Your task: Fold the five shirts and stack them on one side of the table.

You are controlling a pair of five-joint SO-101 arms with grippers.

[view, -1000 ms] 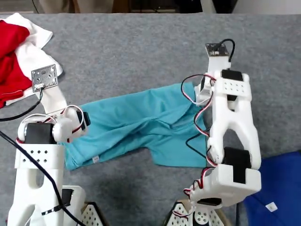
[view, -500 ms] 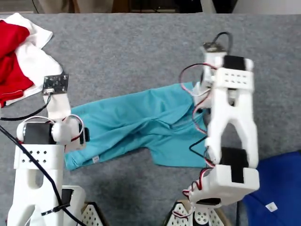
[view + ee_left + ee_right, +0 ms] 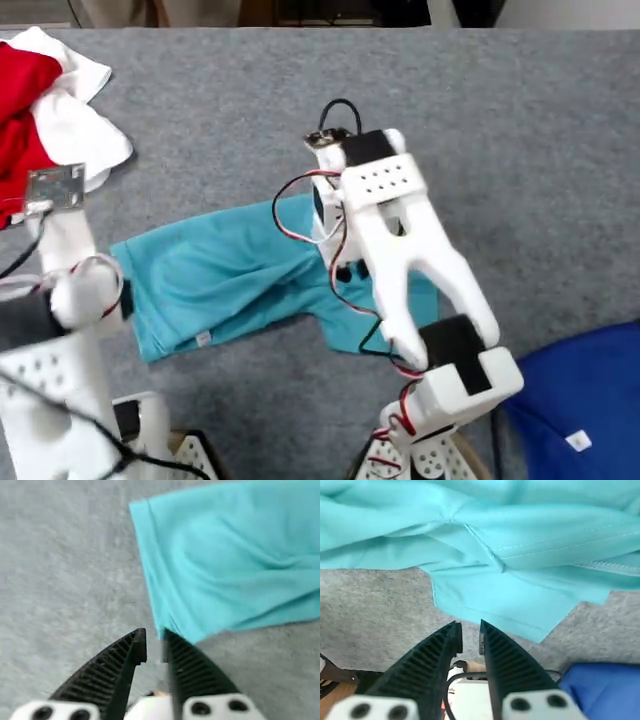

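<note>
A teal shirt (image 3: 220,270) lies crumpled and spread across the middle of the grey table. My left arm (image 3: 70,300) stands at the shirt's left end. In the left wrist view my left gripper (image 3: 156,642) hangs shut and empty over bare table, beside the hemmed corner of the teal shirt (image 3: 225,555). My right arm (image 3: 390,230) reaches over the shirt's right half. My right gripper (image 3: 469,630) is raised above the edge of the teal shirt (image 3: 520,535), shut with no cloth in it.
A red shirt (image 3: 25,110) and a white shirt (image 3: 85,135) are heaped at the far left corner. A blue shirt (image 3: 580,400) lies at the near right edge and also shows as the blue shirt (image 3: 605,685) in the right wrist view. Bare table stretches along the back.
Both arms have swung to the left. The teal shirt has stayed where it was.
</note>
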